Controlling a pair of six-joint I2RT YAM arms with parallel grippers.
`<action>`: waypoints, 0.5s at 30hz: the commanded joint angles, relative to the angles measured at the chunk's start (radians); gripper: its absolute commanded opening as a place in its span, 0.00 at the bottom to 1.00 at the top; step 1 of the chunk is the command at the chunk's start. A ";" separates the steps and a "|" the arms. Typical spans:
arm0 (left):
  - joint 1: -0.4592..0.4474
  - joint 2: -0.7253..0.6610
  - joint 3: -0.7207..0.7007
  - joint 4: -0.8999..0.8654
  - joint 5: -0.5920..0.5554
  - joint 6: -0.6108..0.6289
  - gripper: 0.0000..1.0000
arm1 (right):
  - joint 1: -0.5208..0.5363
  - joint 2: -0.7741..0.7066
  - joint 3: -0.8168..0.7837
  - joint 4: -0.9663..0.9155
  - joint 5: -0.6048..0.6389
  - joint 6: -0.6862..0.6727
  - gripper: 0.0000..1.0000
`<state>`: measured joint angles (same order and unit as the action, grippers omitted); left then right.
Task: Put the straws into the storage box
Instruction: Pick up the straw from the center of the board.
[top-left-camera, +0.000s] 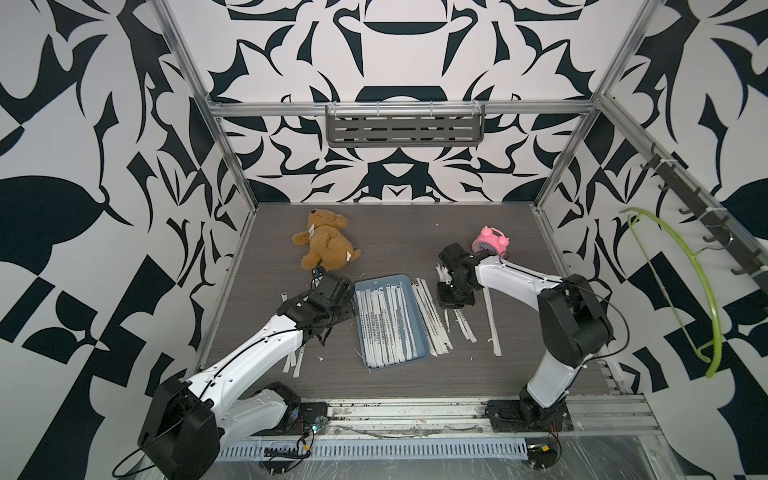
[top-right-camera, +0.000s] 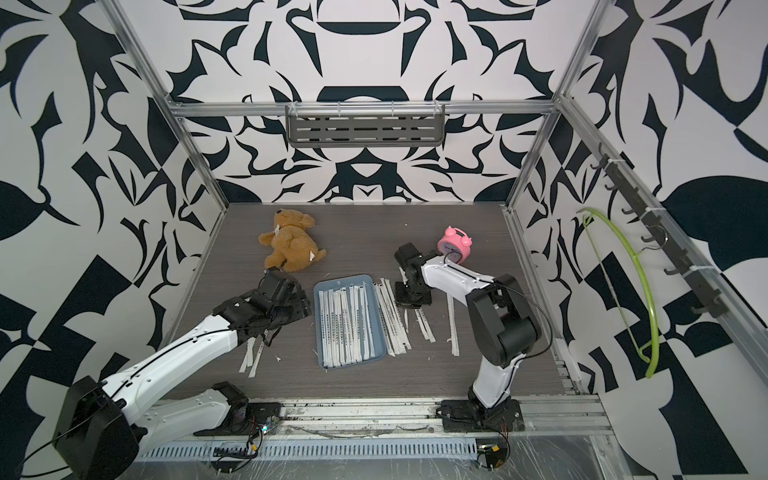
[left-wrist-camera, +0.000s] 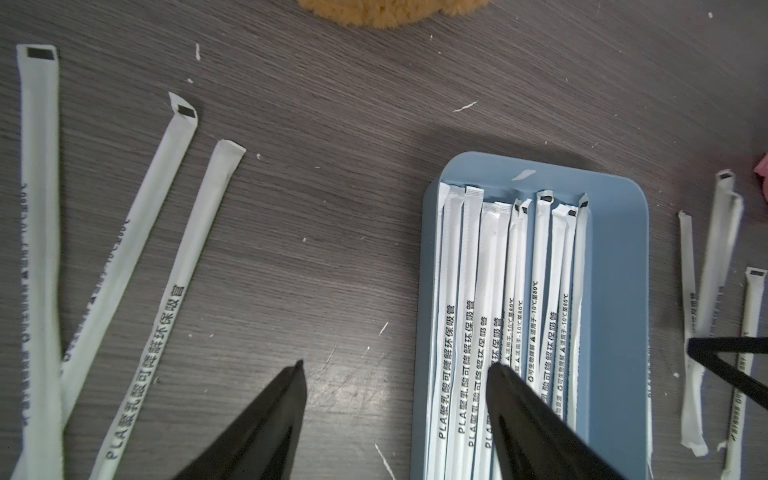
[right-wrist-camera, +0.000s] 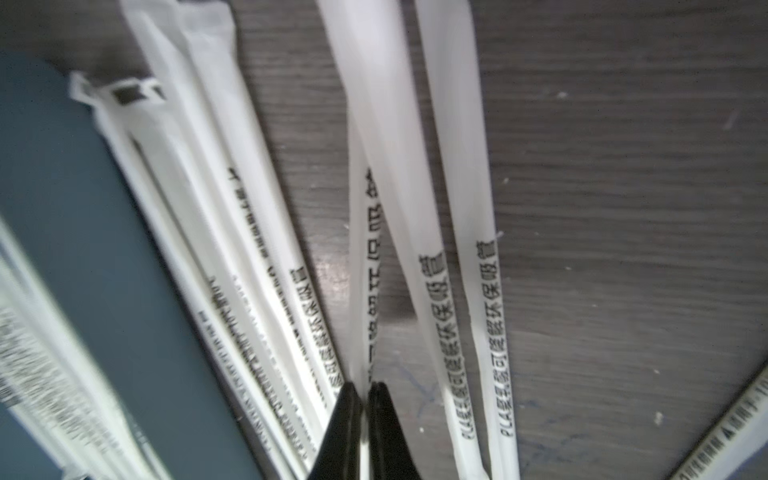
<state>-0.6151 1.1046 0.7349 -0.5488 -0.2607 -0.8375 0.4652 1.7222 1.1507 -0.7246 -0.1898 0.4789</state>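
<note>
Dark grey is the desk (top-left-camera: 415, 232), and black-and-white shapes are painted on the walls (top-left-camera: 395, 174) around it. Between the right fingers (right-wrist-camera: 374, 401), which are pressed together, one straw (right-wrist-camera: 360, 232) is pinched by its thin paper wrapper. It is gripped just beside the right side of the storage box (top-left-camera: 384, 279), most likely so it can be lifted over the low rim.

More straws (top-left-camera: 432, 320) are laid close by on the desk, some touching or crossing. The left fingers (top-right-camera: 301, 307) are spread wide and nothing is held in them. One is hung over the box's left side, perhaps so the box can be kept from sliding.

The box is set in the middle of the desk and is partly filled with straws laid the long way. A few more are seen toward the desk's left edge. A teddy bear (top-left-camera: 324, 245) and a pink clock (top-left-camera: 490, 243) are placed nearer the back edge, out of the way.
</note>
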 joint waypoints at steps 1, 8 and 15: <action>0.004 0.004 -0.021 0.010 0.006 0.000 0.75 | -0.016 -0.077 0.005 -0.049 -0.213 -0.035 0.07; 0.004 0.017 -0.024 0.026 0.022 -0.009 0.75 | 0.011 -0.105 0.021 -0.052 -0.350 -0.007 0.07; 0.004 0.011 -0.026 0.023 0.020 -0.008 0.75 | 0.065 -0.081 -0.007 0.108 -0.405 0.117 0.06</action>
<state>-0.6151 1.1175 0.7258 -0.5251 -0.2451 -0.8413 0.5274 1.6562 1.1507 -0.7105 -0.5503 0.5148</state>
